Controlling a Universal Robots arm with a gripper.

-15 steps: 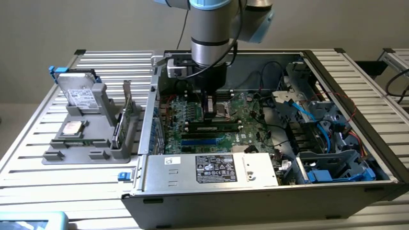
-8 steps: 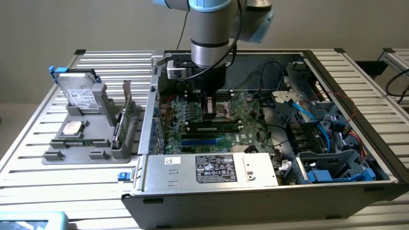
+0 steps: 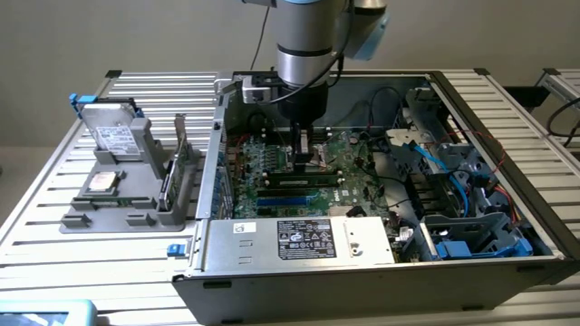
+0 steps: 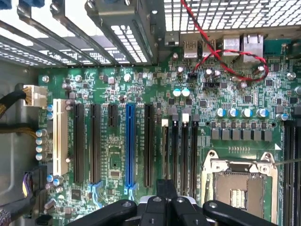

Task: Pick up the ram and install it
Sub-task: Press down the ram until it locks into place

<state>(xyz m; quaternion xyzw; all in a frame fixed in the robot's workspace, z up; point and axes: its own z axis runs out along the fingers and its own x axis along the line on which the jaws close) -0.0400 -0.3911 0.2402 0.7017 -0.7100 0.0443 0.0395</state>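
The desk [image 3: 54, 224] of pale metal slats carries an open computer case [image 3: 381, 278], and the arm reaches down into it from above. To the exterior view's left of the gripper, outside the case wall, a grey holder [image 3: 118, 204] stands on the desk with a hard drive [image 3: 113, 132] leaning in it and a green card with a metal bracket [image 3: 179, 159] upright beside that.

Inside the case, the green motherboard [image 3: 272, 173] lies flat under the gripper [image 3: 303, 157], with the silver power supply [image 3: 299, 238] nearer the camera and blue cables [image 3: 430, 159] off to the exterior view's right. In the wrist view the board [image 4: 141, 80] shows its long black and blue slots [image 4: 130, 141] and the metal processor socket [image 4: 242, 181].

The gripper hangs low over the board, close above the slots. The ram [image 3: 299, 182] lies level in a slot just in front of and below the gripper, apart from it. The gripper, with its black body [image 4: 162, 209], is clenched.
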